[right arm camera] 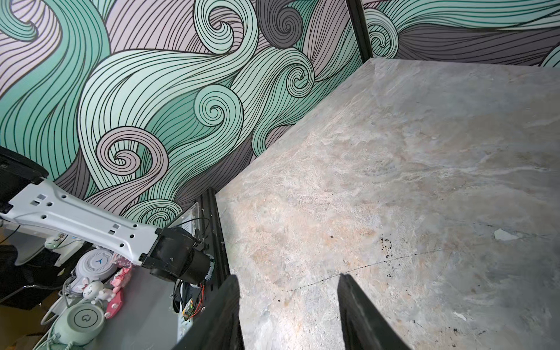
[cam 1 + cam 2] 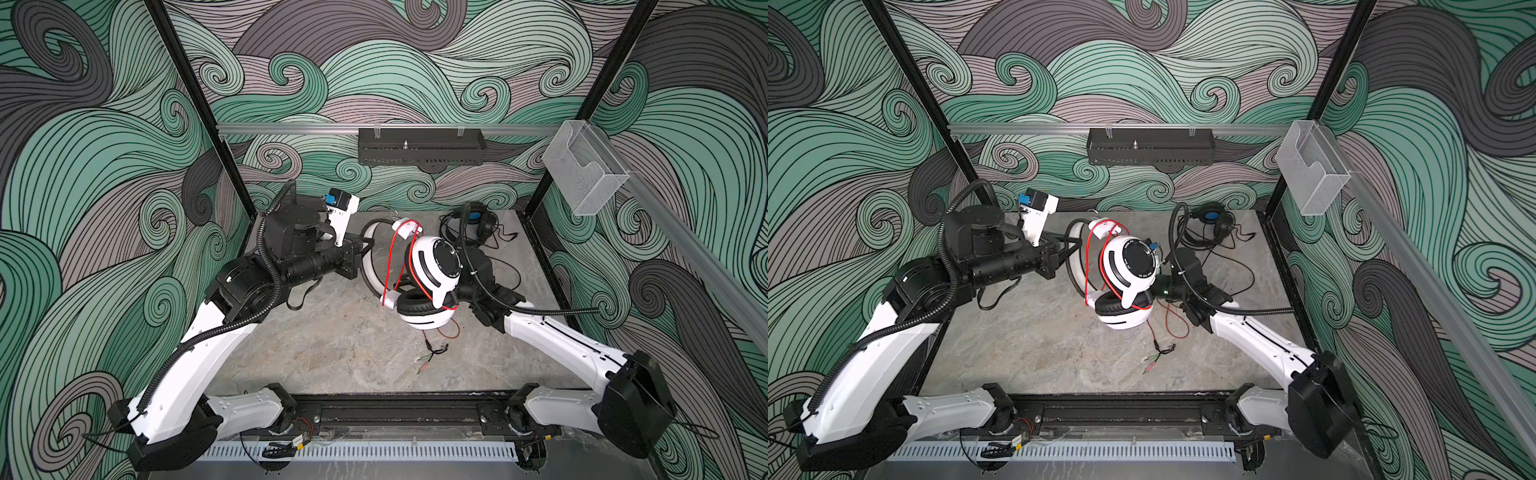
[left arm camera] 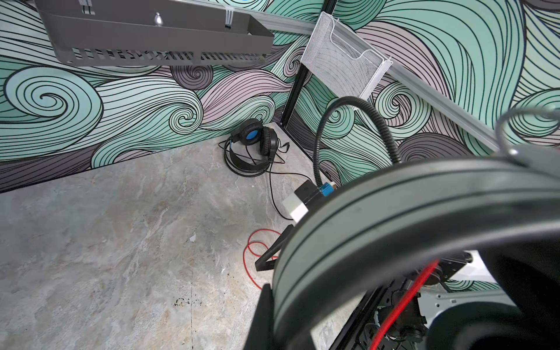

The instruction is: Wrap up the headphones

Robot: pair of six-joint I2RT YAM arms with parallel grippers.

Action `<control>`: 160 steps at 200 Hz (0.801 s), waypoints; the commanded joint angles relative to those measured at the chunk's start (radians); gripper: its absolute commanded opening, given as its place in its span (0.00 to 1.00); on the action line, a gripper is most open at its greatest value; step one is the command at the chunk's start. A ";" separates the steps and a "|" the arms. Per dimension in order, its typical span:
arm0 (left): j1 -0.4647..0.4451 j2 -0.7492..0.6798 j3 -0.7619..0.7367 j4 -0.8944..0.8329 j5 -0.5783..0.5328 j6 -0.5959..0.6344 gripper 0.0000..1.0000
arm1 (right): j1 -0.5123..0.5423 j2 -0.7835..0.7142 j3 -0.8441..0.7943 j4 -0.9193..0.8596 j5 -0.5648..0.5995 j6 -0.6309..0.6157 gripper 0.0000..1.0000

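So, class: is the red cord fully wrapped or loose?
Partly loose: red cord loops over white headphones; its end trails on the table.

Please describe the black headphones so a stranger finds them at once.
On the table, go to the far right corner. The black headphones lie there. Unlike the white pair in the middle, they have blue lining and a black cord.

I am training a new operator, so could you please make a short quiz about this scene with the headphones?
1. Fill in: the red cord ends in plugs that lie on the ___.
2. What does the left gripper clamp? A) the red cord B) the band of the white headphones C) nothing
3. True or false: the right gripper is open and empty.
Key: 1 table; 2 B; 3 true.
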 commanded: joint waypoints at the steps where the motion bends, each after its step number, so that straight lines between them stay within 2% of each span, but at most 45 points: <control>1: 0.013 -0.005 0.062 0.013 0.001 -0.050 0.00 | -0.006 -0.034 -0.004 -0.033 -0.021 -0.035 0.53; 27: 0.019 -0.004 0.081 0.011 0.005 -0.069 0.00 | -0.006 -0.057 -0.033 -0.052 -0.010 -0.063 0.43; 64: 0.041 0.001 0.114 0.016 0.010 -0.108 0.00 | -0.007 -0.063 -0.073 -0.056 -0.001 -0.075 0.41; 106: 0.053 0.009 0.138 0.042 0.011 -0.163 0.00 | -0.006 -0.038 -0.103 -0.062 0.000 -0.094 0.31; 128: 0.062 0.001 0.134 0.067 -0.042 -0.214 0.00 | -0.006 -0.037 -0.150 -0.047 0.015 -0.090 0.26; 160: 0.072 -0.031 0.076 0.172 -0.143 -0.303 0.00 | -0.004 -0.033 -0.179 -0.108 0.058 -0.126 0.10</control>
